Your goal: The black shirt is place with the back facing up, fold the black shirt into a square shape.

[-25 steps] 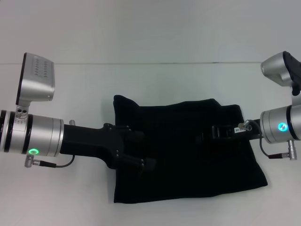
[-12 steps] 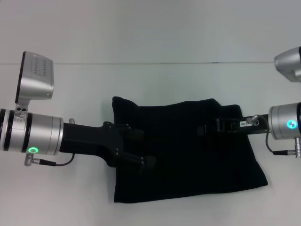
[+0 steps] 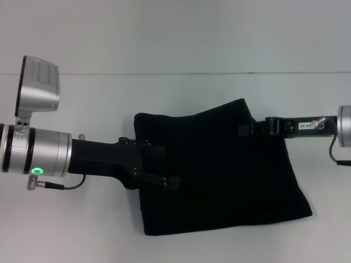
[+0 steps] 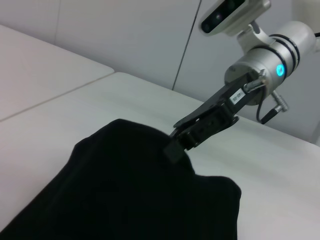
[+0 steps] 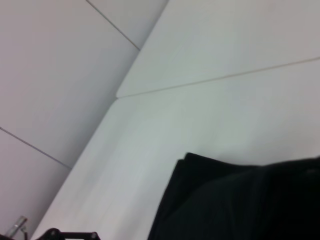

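The black shirt (image 3: 219, 181) lies folded on the white table (image 3: 82, 230). It also shows in the left wrist view (image 4: 125, 195) and the right wrist view (image 5: 240, 205). My left gripper (image 3: 165, 167) is over the shirt's left edge with its fingers spread, holding nothing. My right gripper (image 3: 244, 130) is shut on the shirt's far right corner and holds it raised into a peak. The left wrist view shows that right gripper (image 4: 175, 148) pinching the fabric.
A seam in the table runs behind the shirt. My left arm's silver forearm (image 3: 38, 159) reaches in over the table's left side. My right arm's wrist (image 3: 344, 126) is at the right border.
My right gripper has moved up with the shirt's corner in it, raising it. The shirt's left edge has slid slightly right. My left arm has shifted a little.
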### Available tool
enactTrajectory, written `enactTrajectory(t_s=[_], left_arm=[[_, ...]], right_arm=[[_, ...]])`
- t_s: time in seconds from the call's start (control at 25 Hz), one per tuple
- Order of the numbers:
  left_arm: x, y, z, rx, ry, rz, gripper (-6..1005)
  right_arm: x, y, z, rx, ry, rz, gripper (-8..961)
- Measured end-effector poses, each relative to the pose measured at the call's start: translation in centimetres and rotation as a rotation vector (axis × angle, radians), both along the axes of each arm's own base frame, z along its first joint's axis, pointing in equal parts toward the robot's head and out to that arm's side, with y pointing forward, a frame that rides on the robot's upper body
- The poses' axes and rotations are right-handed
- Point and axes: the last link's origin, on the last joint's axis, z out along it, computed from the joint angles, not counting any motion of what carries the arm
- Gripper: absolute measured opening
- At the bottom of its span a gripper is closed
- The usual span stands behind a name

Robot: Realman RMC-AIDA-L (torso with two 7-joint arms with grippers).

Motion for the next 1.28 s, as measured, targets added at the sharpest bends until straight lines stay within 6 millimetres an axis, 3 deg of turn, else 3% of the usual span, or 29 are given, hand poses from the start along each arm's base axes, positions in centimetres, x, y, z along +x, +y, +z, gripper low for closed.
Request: enactTrajectory(t_s=[0.48, 1.28], left_arm=[[-0.2, 0.3, 0.6, 0.023, -0.011, 0.016, 950], [0.0, 0.3, 0.4, 0.006, -0.018, 0.036, 950]], right_arm=[[0.1, -0.6, 2.4, 0.033, 0.075, 0.060, 27], [5.1, -2.4, 2.9, 0.088, -0.021, -0.053, 28]])
